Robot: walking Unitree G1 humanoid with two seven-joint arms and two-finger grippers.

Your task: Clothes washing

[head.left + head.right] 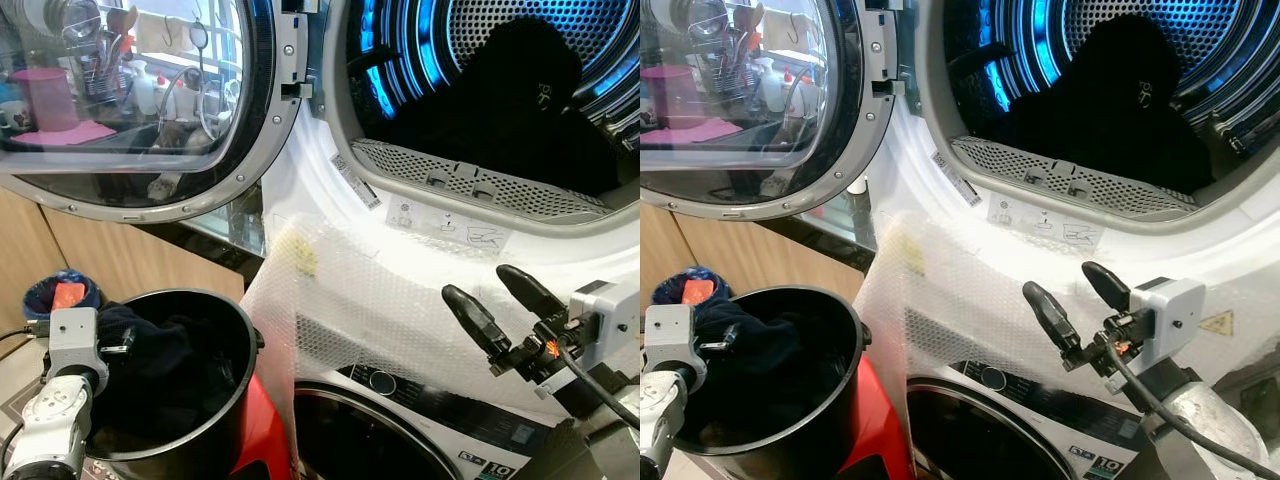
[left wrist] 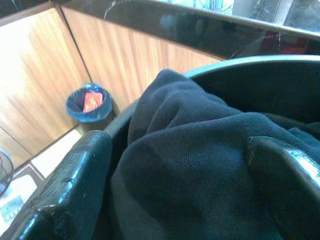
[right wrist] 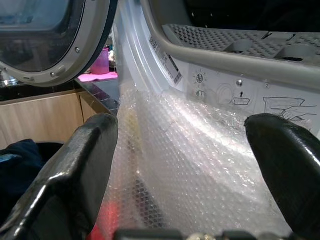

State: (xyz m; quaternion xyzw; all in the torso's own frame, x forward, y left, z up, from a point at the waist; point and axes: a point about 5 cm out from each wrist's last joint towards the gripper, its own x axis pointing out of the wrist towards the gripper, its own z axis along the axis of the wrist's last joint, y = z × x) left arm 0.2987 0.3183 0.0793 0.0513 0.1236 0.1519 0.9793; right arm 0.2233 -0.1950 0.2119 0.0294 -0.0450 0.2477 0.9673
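Two grippers at work, one stacked laundry pair in front. Right gripper (image 1: 500, 300) hovers in front of the upper machine, fingers spread wide apart, nothing between them. Just beyond its fingertips hangs a bubble wrap sheet (image 3: 190, 160), draped down the white front panel and over the top of the lower washing machine (image 1: 400, 430). Above and ahead of this gripper sits the open dryer drum (image 1: 480, 60), blue-lit inside, with a dark garment (image 1: 1120, 90) heaped in it against the perforated back wall. A grey perforated lint filter strip (image 1: 470, 185) runs along the drum's lower lip, between the gripper and the garment. Instruction stickers (image 3: 235, 95) sit on the panel under that strip.

Left gripper (image 2: 180, 165) is down at the rim of a black bucket (image 1: 225, 400), fingers parted with dark navy clothing (image 2: 200, 150) bulging between them; cloth touches both fingers (image 2: 75, 170), but whether they are pinching it I cannot tell. More of the dark clothes (image 1: 160, 370) lie inside the bucket. Something red (image 1: 265, 430) shows beside the bucket, on the side toward the machines.

Round glass dryer door (image 1: 140, 100) stands swung open above the left gripper, kitchen items showing through its glass. Beyond the left gripper, by the wooden cabinet fronts (image 2: 45, 85), stands a small blue bin (image 2: 89, 102) with something red in it.
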